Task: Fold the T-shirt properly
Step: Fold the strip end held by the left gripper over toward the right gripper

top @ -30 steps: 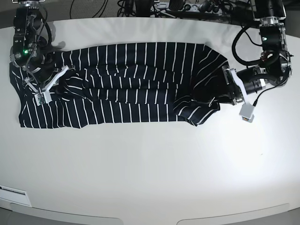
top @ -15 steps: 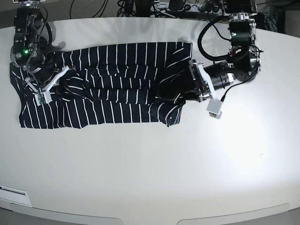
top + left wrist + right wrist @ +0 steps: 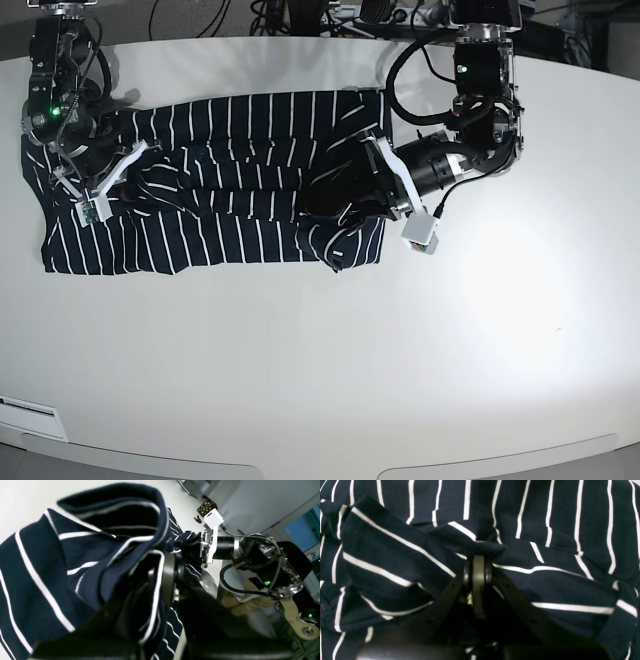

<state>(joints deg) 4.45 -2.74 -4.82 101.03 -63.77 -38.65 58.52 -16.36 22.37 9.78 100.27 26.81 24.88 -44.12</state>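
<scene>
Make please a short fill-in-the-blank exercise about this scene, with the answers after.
1. The T-shirt is dark with thin ____ stripes.
2. Both grippers are shut on the ____.
3. In the base view, the left gripper holds the shirt's ____ end.
4. The shirt lies on a ____ table.

Answers: white; T-shirt; right; white
</scene>
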